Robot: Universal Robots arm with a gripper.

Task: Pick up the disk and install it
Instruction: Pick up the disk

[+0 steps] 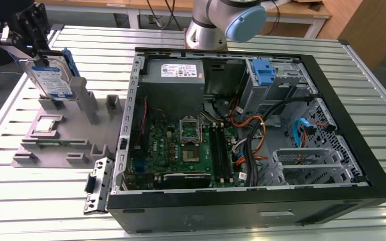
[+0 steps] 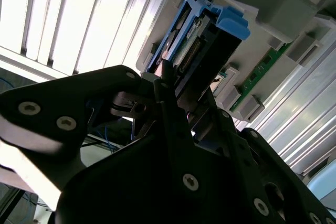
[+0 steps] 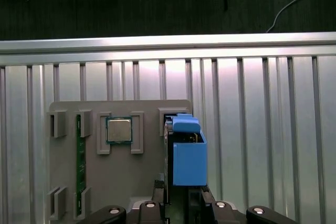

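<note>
my gripper (image 1: 40,55) is closed on the top edge of the disk (image 1: 52,80), with my fingers (image 2: 167,103) pressed against either side of its blue-railed frame. the disk stands upright straight below me, its lower end at a slot of the grey holder (image 1: 72,131). a small chip (image 3: 119,130) sits in the holder just beside the disk. the open computer case (image 1: 371,165) lies well off to one side.

You have one disk (image 1: 51,80), one square silver chip (image 3: 119,129) and one green memory strip (image 3: 80,171) to count. There is one gray holder (image 1: 66,150), one open computer case (image 1: 247,213) and one loose metal bracket (image 1: 96,186). Add one arm (image 1: 228,20), one gripper (image 3: 181,188) and one slatted surface (image 1: 32,201).
</note>
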